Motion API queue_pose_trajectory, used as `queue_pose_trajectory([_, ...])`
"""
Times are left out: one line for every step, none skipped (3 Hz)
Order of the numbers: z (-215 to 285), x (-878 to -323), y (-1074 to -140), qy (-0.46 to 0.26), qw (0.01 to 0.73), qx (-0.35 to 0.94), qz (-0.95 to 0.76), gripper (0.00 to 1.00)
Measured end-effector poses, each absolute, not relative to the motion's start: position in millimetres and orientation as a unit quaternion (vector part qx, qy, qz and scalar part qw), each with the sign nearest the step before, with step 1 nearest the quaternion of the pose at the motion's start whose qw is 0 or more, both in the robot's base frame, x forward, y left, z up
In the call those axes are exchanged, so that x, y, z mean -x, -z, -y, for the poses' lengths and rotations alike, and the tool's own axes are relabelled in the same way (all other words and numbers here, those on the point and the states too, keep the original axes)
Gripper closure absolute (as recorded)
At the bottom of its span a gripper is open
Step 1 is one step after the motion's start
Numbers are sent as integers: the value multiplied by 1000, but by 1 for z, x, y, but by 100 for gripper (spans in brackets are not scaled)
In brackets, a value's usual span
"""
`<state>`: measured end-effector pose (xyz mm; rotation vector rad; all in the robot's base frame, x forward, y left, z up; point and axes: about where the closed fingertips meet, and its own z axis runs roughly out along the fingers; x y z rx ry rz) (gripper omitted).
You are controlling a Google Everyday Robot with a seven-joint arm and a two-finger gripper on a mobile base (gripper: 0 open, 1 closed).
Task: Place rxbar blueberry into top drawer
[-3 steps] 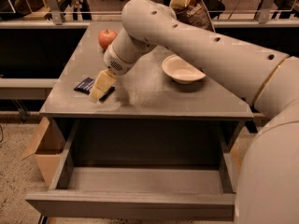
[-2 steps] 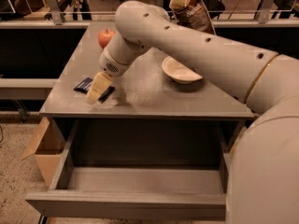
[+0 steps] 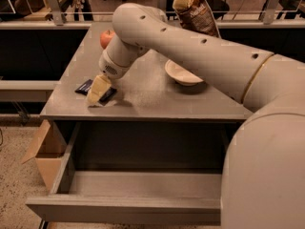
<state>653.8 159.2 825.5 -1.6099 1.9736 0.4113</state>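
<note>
The small flat navy-blue rxbar blueberry (image 3: 86, 86) lies on the grey worktop (image 3: 157, 99) with the cream gripper (image 3: 97, 92) down over it, grasp impossible to judge: pickup stage, probably; next comes a firm hold, then carrying it to the open grey top drawer (image 3: 124, 209) below.

We see warm, yellowish light falling from above onto the table (image 3: 157, 101), whose grey top is unevenly lit, with a pale sheen near the middle. The arm (image 3: 200, 46) catches the brightest light along its upper curve and darkens on its underside. The tool (image 3: 98, 90), low over the table's front-left part, throws a soft shadow onto the tabletop just to its right. A darker shadow sits beside the bowl (image 3: 183, 73), under the arm. Inside the top drawer (image 3: 124, 209) the back is deep in shade, while its front panel is only dimly lit. The room beyond the table looks dim and brownish.
</note>
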Motion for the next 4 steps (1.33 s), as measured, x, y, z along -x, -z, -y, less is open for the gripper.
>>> queue_pose_trajectory([-160, -654, -827, -152, 277, 599, -736, 65])
queue_pose_trajectory([-160, -654, -831, -152, 277, 599, -736, 97])
queue_pose_trajectory([-160, -654, -832, -152, 277, 599, -736, 100])
queue_pose_trajectory([-160, -654, -832, -152, 277, 599, -736, 100])
